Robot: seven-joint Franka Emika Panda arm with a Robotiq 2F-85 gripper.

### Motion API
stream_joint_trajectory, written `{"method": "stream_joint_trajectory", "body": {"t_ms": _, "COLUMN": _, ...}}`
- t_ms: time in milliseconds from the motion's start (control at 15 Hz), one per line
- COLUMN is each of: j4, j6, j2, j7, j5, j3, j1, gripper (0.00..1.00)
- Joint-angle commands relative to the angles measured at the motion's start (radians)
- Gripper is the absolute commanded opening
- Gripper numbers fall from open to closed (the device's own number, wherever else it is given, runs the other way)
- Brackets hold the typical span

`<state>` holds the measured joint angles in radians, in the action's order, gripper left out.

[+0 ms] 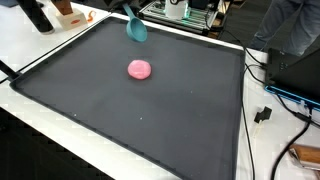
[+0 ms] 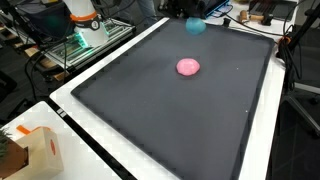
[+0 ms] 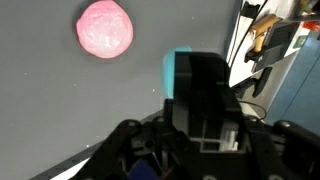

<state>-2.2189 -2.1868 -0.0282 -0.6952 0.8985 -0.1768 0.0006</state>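
Note:
A pink, roundish lump lies near the middle of the black mat; it also shows in an exterior view as the pink lump and in the wrist view as the pink lump. A teal object hangs above the mat's far edge, held from above by my gripper. In the wrist view the gripper is shut on the teal object, whose edge peeks out beside the dark finger. The teal object is blurred in an exterior view. The pink lump lies well apart from the gripper.
The mat covers a white table. A cardboard box stands at a table corner. Cables and equipment lie beside the mat. Another machine and a person in blue stand past the table's edges.

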Motion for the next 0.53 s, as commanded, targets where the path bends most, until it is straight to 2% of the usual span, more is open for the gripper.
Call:
{"method": "stream_joint_trajectory", "body": {"t_ms": 0, "j4": 0.074, "j6": 0.087, "j2": 0.114, "j7": -0.102, "j5": 0.137, "j3": 0.01, "j1": -0.065, "gripper": 0.25}}
{"method": "stream_joint_trajectory", "body": {"t_ms": 267, "j4": 0.105, "j6": 0.095, "j2": 0.21, "j7": -0.179, "j5": 0.215, "j3": 0.023, "j1": -0.114, "gripper": 0.25}}
{"method": "stream_joint_trajectory", "body": {"t_ms": 467, "j4": 0.128, "j6": 0.137, "j2": 0.271, "j7": -0.246, "j5": 0.224, "j3": 0.03, "j1": -0.144, "gripper": 0.25}}
